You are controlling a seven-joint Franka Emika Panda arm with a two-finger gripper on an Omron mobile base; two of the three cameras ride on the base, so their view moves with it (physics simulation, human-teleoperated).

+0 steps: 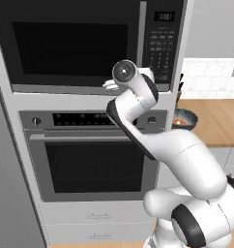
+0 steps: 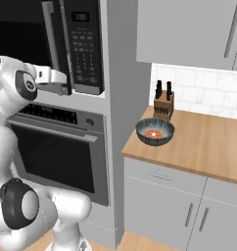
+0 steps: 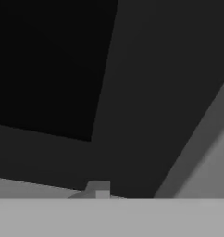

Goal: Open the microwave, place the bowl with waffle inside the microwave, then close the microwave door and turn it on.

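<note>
A kitchen wall unit holds the microwave (image 1: 90, 46) above a larger oven (image 1: 92, 155), and the microwave door (image 1: 70, 46) is slightly ajar, its tall silver handle (image 2: 51, 41) standing beside the keypad (image 2: 83, 49). The robot's white arm (image 1: 162, 140) rises from its base, bends at the elbow and reaches up and forward, bringing the gripper (image 2: 61, 81) to the door's lower corner near the foot of the handle. Judged from this, the opening step is in hand and nothing has yet gone inside. The next move likely calls for the fingers to get around or behind the handle and pull the door outward on its hinge. Whether the gripper is open or closed cannot be told; the hand view offers dark glass and frame at close range. On the wooden counter (image 2: 208, 142) to the right, well apart from the microwave, sits the bowl (image 2: 155, 132) with the waffle (image 2: 153, 133) in it, a knife block (image 2: 163, 102) just behind.
</note>
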